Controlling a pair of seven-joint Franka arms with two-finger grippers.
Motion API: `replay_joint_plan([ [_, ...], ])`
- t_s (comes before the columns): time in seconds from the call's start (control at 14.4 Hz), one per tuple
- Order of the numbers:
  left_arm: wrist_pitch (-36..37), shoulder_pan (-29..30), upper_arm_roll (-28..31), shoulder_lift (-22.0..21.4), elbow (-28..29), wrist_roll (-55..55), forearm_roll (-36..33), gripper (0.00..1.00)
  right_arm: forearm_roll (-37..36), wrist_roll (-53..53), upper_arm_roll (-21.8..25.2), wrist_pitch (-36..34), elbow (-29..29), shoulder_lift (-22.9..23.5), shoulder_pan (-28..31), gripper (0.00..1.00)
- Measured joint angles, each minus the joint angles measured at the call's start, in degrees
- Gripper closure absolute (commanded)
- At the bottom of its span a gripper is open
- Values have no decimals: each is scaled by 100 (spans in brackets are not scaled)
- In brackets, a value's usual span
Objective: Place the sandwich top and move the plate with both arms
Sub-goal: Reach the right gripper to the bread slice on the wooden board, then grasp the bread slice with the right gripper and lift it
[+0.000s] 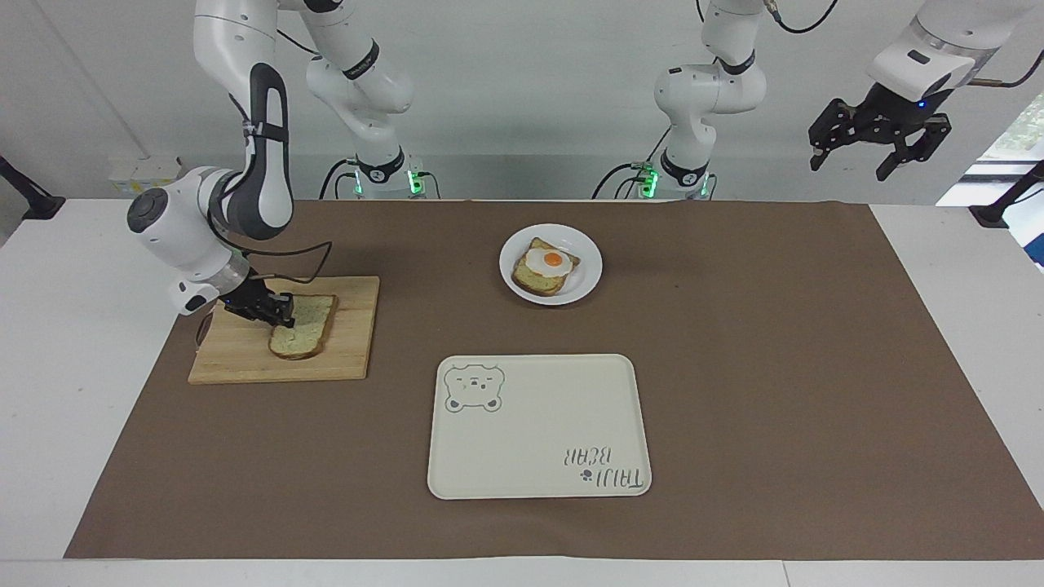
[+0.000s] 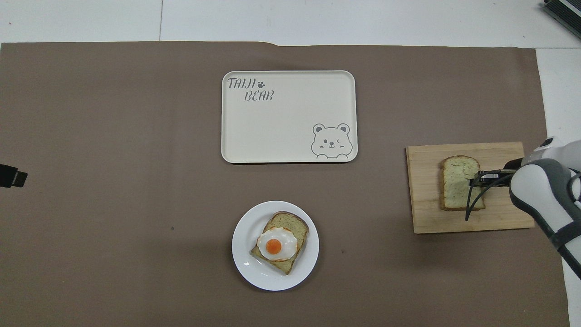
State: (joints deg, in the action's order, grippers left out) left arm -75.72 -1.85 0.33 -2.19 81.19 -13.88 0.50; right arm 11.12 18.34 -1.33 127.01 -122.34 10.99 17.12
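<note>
The sandwich top is a plain toasted slice on a wooden cutting board at the right arm's end of the table. My right gripper is low at the slice's edge that faces the table's end, and its fingers are closed on that edge; the overhead view shows the gripper on the slice. The white plate stands mid-table near the robots and bears a bread slice with a fried egg. My left gripper waits open, raised high over the left arm's end of the table.
A cream rectangular tray with a bear drawing lies farther from the robots than the plate, and holds nothing. A brown mat covers the table.
</note>
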Motion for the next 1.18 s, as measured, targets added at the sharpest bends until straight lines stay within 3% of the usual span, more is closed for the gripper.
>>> replay_joint_plan([
  [0.42, 0, 0, 0, -1, 0, 0, 0, 0, 71, -29, -13, -862, 548, 10, -3, 100],
  [0.9, 0, 0, 0, -1, 0, 0, 0, 0, 1585, -28, -103, -2399, 1132, -158, -90, 100],
  [1.18, 0, 0, 0, -2, 0, 0, 0, 0, 1681, 528, -163, -2484, 1106, -164, -776, 100],
])
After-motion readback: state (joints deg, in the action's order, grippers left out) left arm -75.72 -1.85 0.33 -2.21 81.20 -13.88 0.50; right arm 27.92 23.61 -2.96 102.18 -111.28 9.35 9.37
